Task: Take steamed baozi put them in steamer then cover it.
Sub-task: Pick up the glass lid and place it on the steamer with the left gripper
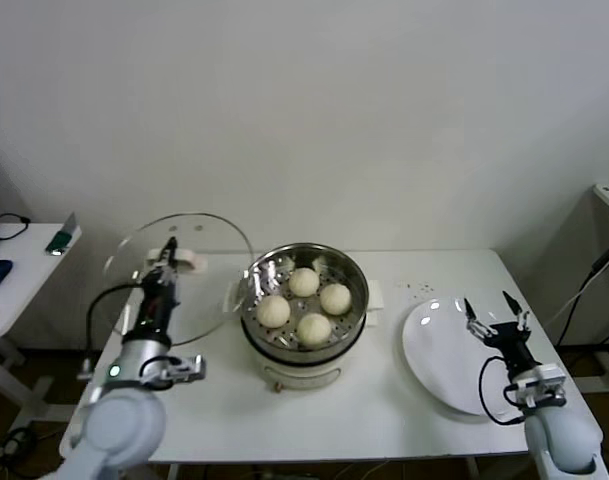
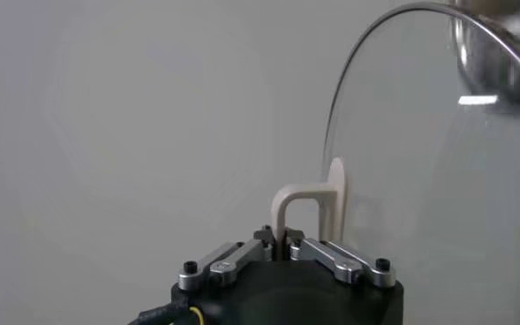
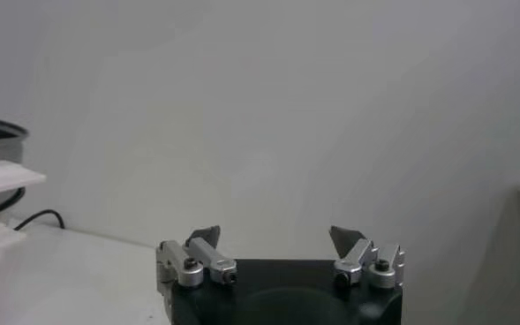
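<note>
Four steamed baozi lie on the perforated tray inside the steamer, a shiny steel pot on a white base at the table's middle. My left gripper is shut on the white handle of the cover, the clear glass lid, and holds it raised and tilted just left of the steamer, its rim close to the pot's edge. The cover and part of the steel pot also show in the left wrist view. My right gripper is open and empty above the white plate.
The empty white plate lies right of the steamer. A side table with small items stands at the far left. A black cable hangs at the right edge. In the right wrist view the steamer's side handle shows far off.
</note>
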`<action>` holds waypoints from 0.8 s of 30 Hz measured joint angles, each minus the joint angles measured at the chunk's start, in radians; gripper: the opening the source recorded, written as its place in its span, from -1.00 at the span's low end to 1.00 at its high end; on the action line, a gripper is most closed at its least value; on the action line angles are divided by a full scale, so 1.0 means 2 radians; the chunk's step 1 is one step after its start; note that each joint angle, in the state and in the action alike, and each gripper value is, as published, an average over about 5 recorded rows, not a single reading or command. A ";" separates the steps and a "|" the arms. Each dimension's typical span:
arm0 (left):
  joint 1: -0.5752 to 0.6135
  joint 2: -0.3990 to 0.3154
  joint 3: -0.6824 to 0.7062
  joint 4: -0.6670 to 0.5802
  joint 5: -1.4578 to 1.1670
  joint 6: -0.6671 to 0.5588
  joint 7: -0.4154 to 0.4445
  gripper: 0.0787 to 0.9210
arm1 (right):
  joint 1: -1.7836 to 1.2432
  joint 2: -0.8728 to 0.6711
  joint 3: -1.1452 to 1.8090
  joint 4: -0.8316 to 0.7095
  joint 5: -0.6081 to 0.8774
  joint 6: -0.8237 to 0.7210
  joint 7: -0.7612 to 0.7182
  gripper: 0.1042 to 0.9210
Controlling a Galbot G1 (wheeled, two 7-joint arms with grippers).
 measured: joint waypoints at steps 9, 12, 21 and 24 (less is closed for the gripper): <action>-0.081 -0.039 0.116 0.018 0.041 0.053 0.065 -0.84 | 0.022 0.004 -0.013 -0.020 -0.011 0.002 0.002 0.76; -0.099 -0.060 0.144 0.029 0.059 0.063 0.084 -0.84 | 0.024 0.004 -0.014 -0.024 -0.013 0.004 0.002 0.76; -0.143 -0.124 0.205 0.072 0.114 0.086 0.128 -0.84 | 0.027 0.010 -0.018 -0.033 -0.022 0.009 0.002 0.76; -0.153 -0.142 0.219 0.087 0.125 0.087 0.135 -0.84 | 0.029 0.011 -0.019 -0.036 -0.024 0.011 0.002 0.76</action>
